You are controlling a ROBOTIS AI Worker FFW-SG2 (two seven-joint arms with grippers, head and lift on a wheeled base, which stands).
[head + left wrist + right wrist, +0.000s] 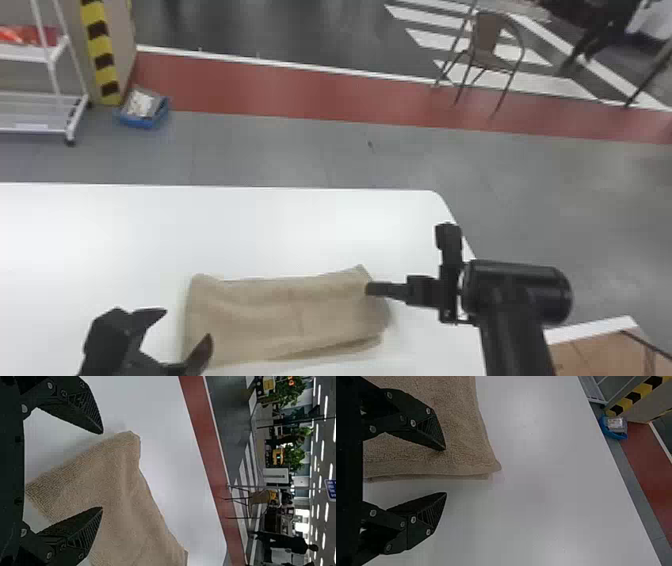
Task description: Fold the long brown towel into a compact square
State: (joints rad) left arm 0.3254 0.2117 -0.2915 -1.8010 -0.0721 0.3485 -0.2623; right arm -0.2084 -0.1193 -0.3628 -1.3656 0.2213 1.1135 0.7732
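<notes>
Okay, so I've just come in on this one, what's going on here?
The robot has both arms at the brown towel, which lies on the white table as a long layered band, not yet a compact square. The left gripper is at the towel's left end and the right gripper at its right end. Both have their fingers apart, so neither is gripping the cloth.

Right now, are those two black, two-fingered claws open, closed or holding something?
Left black gripper: open, not clamped on the long brown cloth towel.
Right black gripper: open, holding nothing.
</notes>
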